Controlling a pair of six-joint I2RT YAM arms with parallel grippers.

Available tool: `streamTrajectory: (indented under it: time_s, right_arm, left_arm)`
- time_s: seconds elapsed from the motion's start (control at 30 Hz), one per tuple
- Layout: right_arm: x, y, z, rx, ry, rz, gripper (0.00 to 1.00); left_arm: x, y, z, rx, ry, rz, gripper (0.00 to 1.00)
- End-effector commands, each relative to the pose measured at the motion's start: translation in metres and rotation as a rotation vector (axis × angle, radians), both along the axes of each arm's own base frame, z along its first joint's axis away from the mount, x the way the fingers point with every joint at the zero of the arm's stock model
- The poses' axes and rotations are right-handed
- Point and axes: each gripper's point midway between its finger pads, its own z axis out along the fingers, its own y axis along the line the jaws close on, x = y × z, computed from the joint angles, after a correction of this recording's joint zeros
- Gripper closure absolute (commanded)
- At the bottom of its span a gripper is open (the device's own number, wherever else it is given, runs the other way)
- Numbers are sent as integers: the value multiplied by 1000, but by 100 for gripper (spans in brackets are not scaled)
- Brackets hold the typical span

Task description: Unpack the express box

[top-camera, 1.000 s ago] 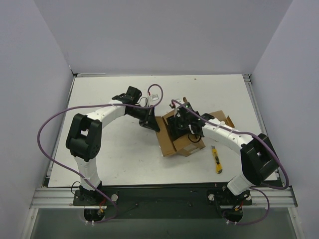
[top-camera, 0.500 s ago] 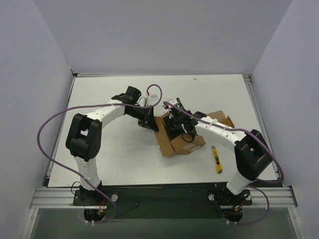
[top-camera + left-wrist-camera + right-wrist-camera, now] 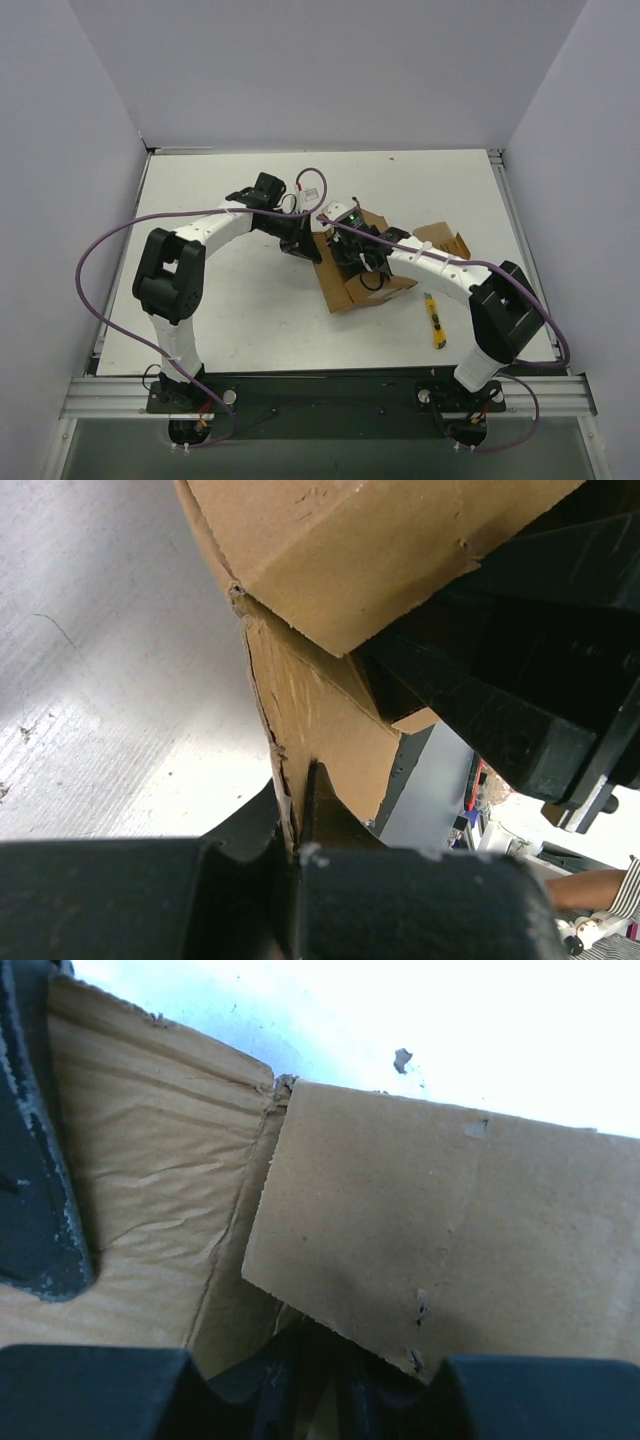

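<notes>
reaching in from the left, the left gripper [image 3: 303,243] meets the near-left side of the express box [image 3: 342,290]. its jaws are pressed together on the thin edge of a cardboard flap, and in the left wrist view that edge runs straight down into the slit of the left gripper [image 3: 298,852]. the express box [image 3: 330,730] fills most of that view, with bare white table [image 3: 110,680] beside it.

the box sits near the middle of the table [image 3: 230,320], turned at an angle, its top open and one flap standing up at the far side. the right gripper [image 3: 350,262] is down over the open top. in its own wrist view the lower edge of a flap of the express box [image 3: 400,1220] dips into the narrow gap of the right gripper [image 3: 322,1365], whose jaws are nearly together and appear to pinch it.

farther right lies a smaller brown cardboard piece [image 3: 446,241], apart from the box, and nearer the arm bases a yellow utility knife [image 3: 436,322] lies on the table.
</notes>
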Motion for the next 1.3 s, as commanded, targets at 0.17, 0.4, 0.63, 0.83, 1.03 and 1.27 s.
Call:
streamTrajectory:
  time_s: [0.17,0.4,0.63,0.83,1.03,1.27]
  right_arm:
    - [23,-39,19,-118,-33,-1,81]
    - [38,-44,27,-126,-46,4,100]
    - [36,-30,32,-56,-23,6,100]
    - [20,-15,20,48,76,1,77]
    - [18,-10,5,6,87,2,72]
    - [6,26,-10,156,217,103,84]
  left_arm:
    - [-5,-12,29,-111,-16,-52,100]
    - [-4,-13,37,-137,-17,-50,100]
    - [-1,-15,42,-166,-18,-46,100]
    - [-1,-17,44,-176,-21,-52,100]
    - [-3,-20,46,-182,-23,-61,100]
    - [-1,-21,45,-181,-21,-58,100]
